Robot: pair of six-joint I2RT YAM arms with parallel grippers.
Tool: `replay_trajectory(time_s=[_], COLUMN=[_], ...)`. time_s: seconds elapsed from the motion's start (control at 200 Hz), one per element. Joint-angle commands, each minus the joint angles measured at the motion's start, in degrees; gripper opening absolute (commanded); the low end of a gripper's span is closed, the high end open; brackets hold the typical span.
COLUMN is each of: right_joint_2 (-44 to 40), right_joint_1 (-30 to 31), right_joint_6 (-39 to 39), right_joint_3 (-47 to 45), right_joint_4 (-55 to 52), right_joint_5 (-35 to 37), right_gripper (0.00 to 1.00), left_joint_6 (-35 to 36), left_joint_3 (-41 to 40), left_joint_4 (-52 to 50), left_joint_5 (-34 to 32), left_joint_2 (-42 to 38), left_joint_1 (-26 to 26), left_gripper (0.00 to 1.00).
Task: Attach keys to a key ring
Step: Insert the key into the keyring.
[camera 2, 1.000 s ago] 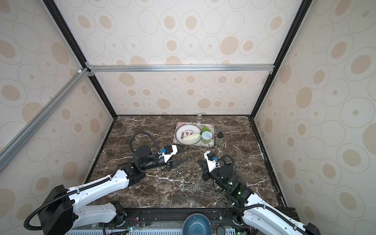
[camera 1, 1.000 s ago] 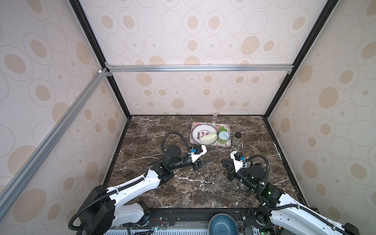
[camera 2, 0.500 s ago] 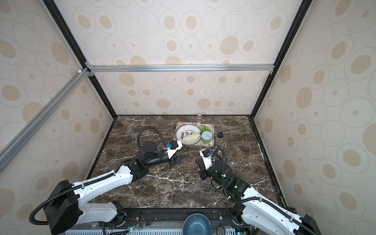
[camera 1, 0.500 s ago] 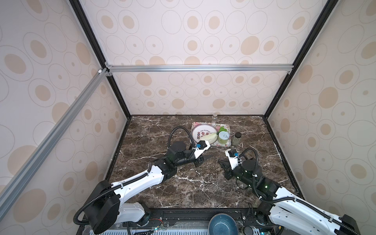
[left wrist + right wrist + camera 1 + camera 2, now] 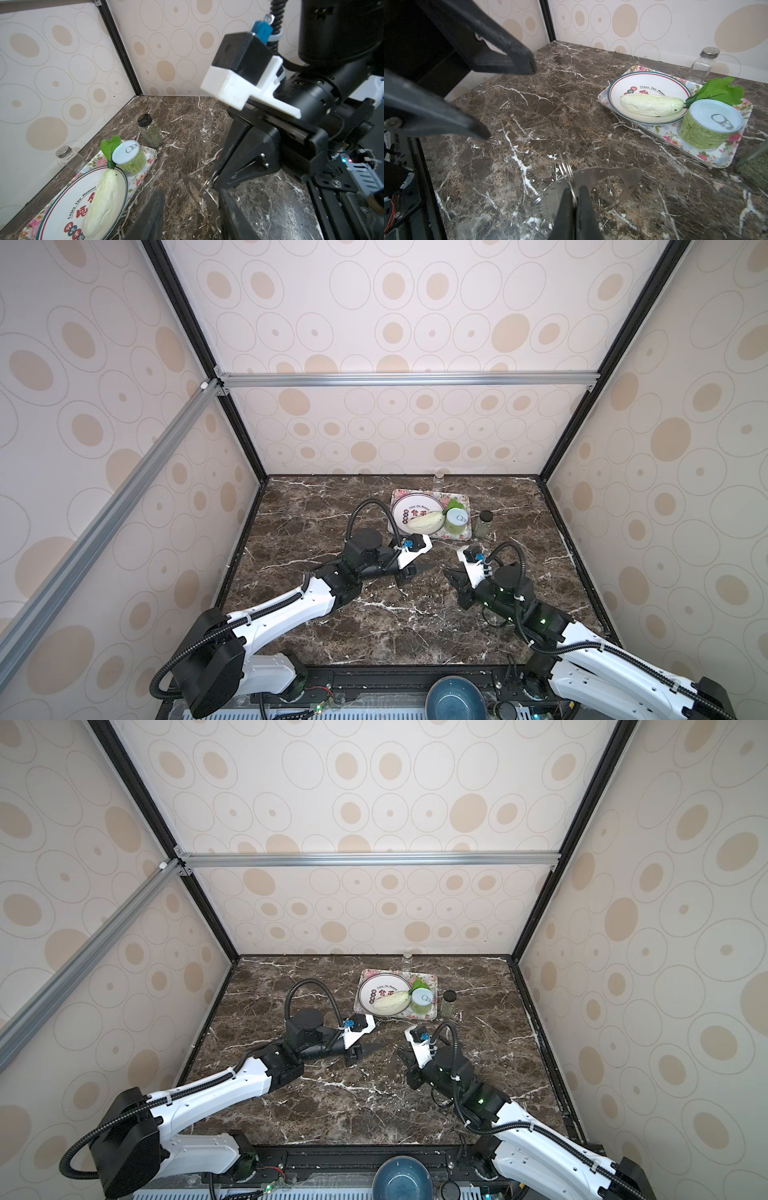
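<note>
R gripper (image 5: 452, 574) has come in toward the L gripper (image 5: 409, 572) since a sec ago, so the gap btwn them is narrower. L gripper's tip sits at much the same spot as before. In both top views the pair are mid-table, just on the near side of the tray (image 5: 708, 160).

R gripper (image 5: 574, 190): fingers pressed together, pinching the key ring (image 5: 630, 176) on its wide flat band, next to the rim holes. The ring's oval opening lies on the tray side of those fingers. Ring looks lifted clear of the table (image 5: 415, 622) and roughly level. Thin wire loops (image 5: 565, 168) stand at the ring's rim right by the R fingers; can't tell if they pass through a hole.

L gripper (image 5: 508, 101): fingers spread, nothing btwn them. It faces the ring's narrow end. In the left wrist view the ring shows edge-on, its tip close by one L finger (image 5: 228, 207); touching or not, can't tell.

Room:
- Bare marble on the L side and near side of both grippers.
- Far side is tighter. The tray w/ dish (image 5: 612, 87), cabbage (image 5: 652, 105) and can (image 5: 710, 124) is near.
- Spice jar (image 5: 484, 524) stands just beside the tray's R edge.
- Glass shaker (image 5: 702, 64) stands by the back wall, behind the tray.
- Side walls are well apart from both grippers.
- Blue bowl (image 5: 455, 701) sits below the table's front edge.
</note>
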Motion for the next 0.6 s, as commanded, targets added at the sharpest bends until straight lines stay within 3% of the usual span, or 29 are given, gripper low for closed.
replay_trajectory(time_s=[0.0,0.595], right_joint_2=[0.7,1.1], right_joint_1=[0.1,0.1], right_joint_6=[-0.5,-0.9], right_joint_3=[1.4,1.4], right_joint_4=[1.7,2.4], right_joint_5=[0.3,-3.8], right_gripper=[0.0,0.0], left_joint_6=[2.8,4.9], left_joint_3=[3.8,9.6], left_joint_4=[-3.2,-10.1], left_joint_5=[3.1,3.0], left_joint_2=[0.5,6.6], left_joint_1=[-0.5,-2.7], left_gripper=[0.42,0.34])
